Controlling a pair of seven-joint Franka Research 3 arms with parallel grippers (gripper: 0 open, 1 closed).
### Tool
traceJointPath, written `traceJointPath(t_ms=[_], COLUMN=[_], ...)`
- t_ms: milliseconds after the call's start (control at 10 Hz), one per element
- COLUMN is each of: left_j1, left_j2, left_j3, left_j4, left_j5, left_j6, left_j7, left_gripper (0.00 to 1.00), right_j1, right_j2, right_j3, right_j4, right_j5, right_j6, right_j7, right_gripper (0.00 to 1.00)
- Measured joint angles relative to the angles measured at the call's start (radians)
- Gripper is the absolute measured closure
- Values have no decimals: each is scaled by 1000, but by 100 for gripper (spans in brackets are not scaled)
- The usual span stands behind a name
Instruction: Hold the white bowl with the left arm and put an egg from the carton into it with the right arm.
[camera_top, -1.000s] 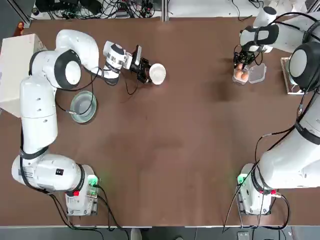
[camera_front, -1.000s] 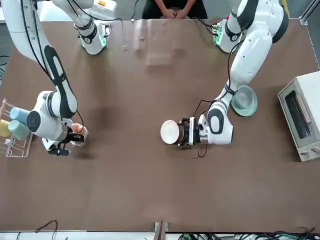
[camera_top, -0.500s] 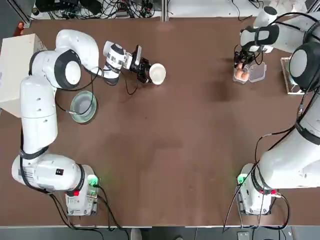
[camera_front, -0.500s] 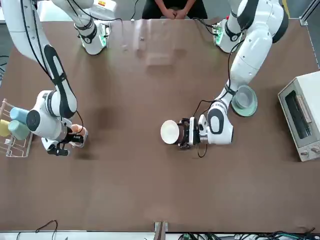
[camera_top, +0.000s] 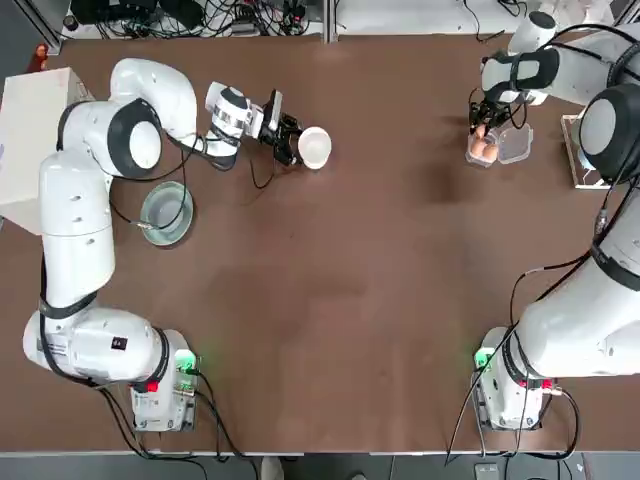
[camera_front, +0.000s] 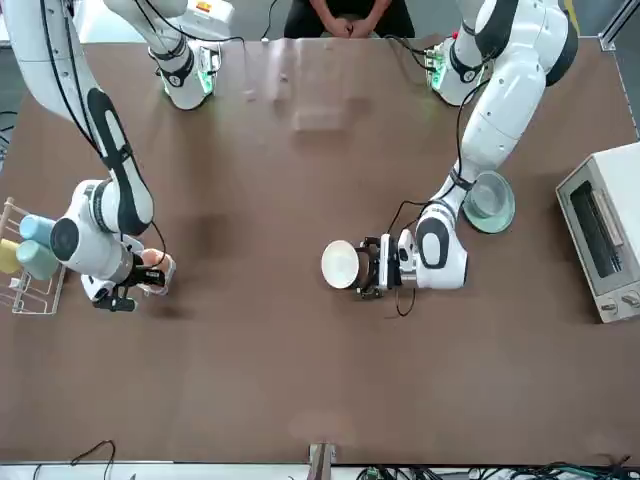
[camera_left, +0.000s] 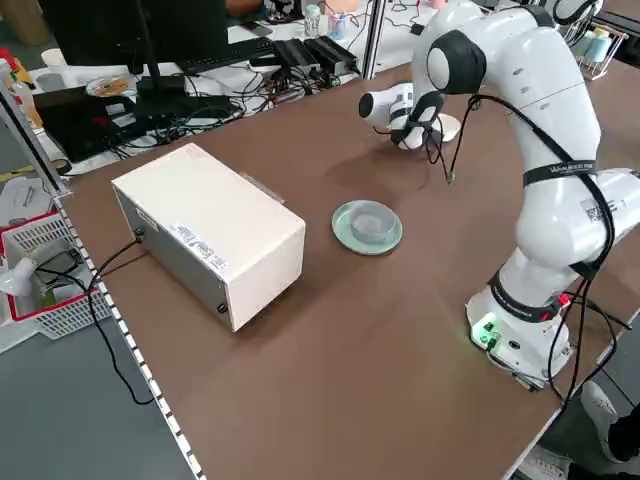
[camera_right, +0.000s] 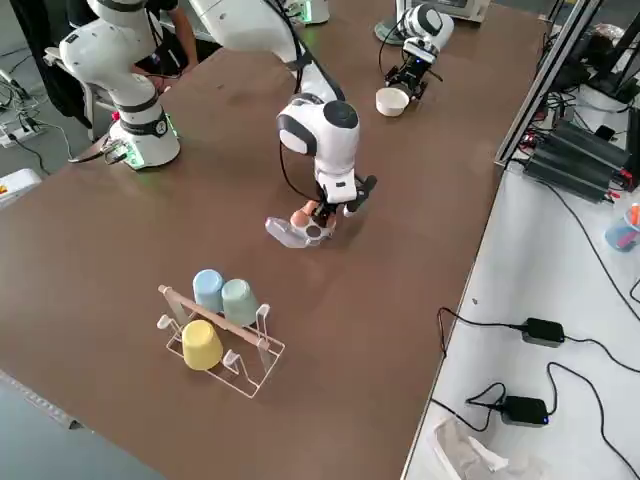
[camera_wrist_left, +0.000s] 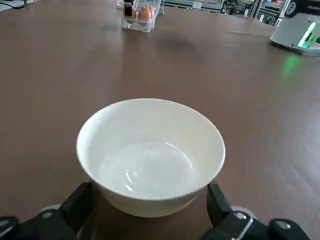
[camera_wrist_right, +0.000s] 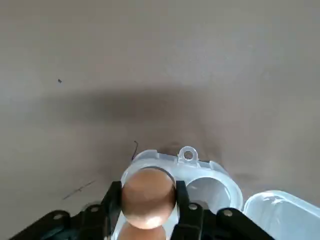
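Left gripper (camera_wrist_left: 150, 220) fingers bracket white bowl (camera_wrist_left: 150, 155) base; bowl empty. Right gripper (camera_wrist_right: 148, 210) fingers clamped on egg (camera_wrist_right: 148, 196), at carton (camera_wrist_right: 200, 187). Transfer, release pending.

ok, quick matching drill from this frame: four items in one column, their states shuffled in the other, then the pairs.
Items:
1. white bowl
2. egg
3. carton
4. green dish

States:
A. lid open
B. between the right pincer's fingers
C. alone on the table, untouched
D. empty, between the left pincer's fingers

Pairs: 1-D, 2-B, 3-A, 4-C
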Motion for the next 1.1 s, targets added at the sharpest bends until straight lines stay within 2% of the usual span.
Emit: traceJointPath(t_ms=[300,600,1100], left_j1=[0,0,-2], left_j2=[-1,-1,-1], left_j3=[-1,-2,-3], left_j4=[0,0,0], left_j5=[0,0,-6], left_j6=[0,0,-1], left_j7=[2,2,2], left_gripper=[1,1,1], right_j1=[0,11,141], right_j2=[-25,-38,-38], right_j3=[1,7,13], right_j4=[49,70,112], right_j5=[0,4,161], right_j6=[-117,-128,-132], right_j7=[0,0,67], right_gripper=[52,52,52])
